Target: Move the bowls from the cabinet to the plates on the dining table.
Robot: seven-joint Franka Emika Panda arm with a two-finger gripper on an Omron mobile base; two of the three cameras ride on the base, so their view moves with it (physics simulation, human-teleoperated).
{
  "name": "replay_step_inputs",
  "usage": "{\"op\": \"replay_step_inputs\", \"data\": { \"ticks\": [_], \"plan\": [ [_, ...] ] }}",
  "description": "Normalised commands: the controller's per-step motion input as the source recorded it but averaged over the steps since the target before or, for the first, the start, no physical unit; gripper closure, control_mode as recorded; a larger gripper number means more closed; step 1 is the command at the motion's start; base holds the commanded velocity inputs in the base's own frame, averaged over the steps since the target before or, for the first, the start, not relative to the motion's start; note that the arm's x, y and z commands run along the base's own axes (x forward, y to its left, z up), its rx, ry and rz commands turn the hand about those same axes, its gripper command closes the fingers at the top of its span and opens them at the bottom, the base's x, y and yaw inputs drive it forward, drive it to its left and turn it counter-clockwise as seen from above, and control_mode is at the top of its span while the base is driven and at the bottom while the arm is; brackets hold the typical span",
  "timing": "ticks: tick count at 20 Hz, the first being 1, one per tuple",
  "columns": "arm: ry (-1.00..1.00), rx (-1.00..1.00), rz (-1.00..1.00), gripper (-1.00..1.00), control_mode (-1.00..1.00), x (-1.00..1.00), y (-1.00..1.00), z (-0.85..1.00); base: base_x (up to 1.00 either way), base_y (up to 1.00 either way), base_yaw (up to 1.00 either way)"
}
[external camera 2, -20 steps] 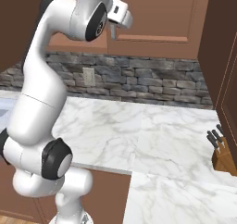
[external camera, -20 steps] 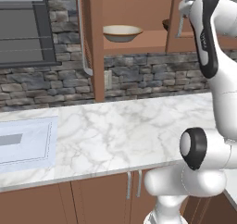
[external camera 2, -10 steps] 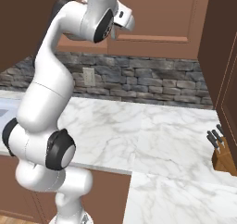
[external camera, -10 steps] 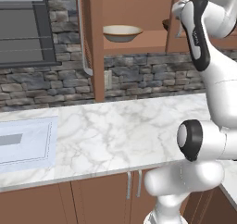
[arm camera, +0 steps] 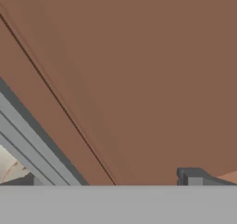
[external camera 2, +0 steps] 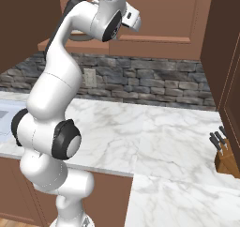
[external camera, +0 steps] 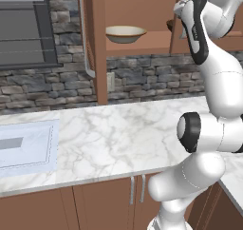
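Broad white marble counter (external camera: 118, 138) below, backed by a grey stone wall (external camera: 142, 79). Above it, reddish-brown cabinet (external camera: 137, 10) with only the left door swung open, long silver handle (external camera: 87, 39) on the left door. White arm (external camera: 213, 81) raised to the open shelf. Cream bowl (external camera: 125, 33) with tan rim upright on that shelf; dark bowl's edge (external camera: 170, 23) just beside the arm. Gripper (arm camera: 115, 181) spread wide, empty, close against brown wood. Knife block (external camera 2: 227, 155) at the counter's right.
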Motion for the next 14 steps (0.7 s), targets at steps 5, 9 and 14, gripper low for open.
{"op": "replay_step_inputs", "data": {
  "ticks": [5,9,14],
  "plan": [
    [0.00,0.05,0.01,-1.00,-1.00,0.56,-0.07,-0.12,0.00,0.00,0.00],
    [0.01,0.00,0.00,-1.00,-1.00,0.38,0.00,-0.18,0.00,0.00,0.00],
    [0.00,0.00,0.00,-1.00,-1.00,0.00,0.00,0.00,0.00,0.00,0.00]
  ]
}}
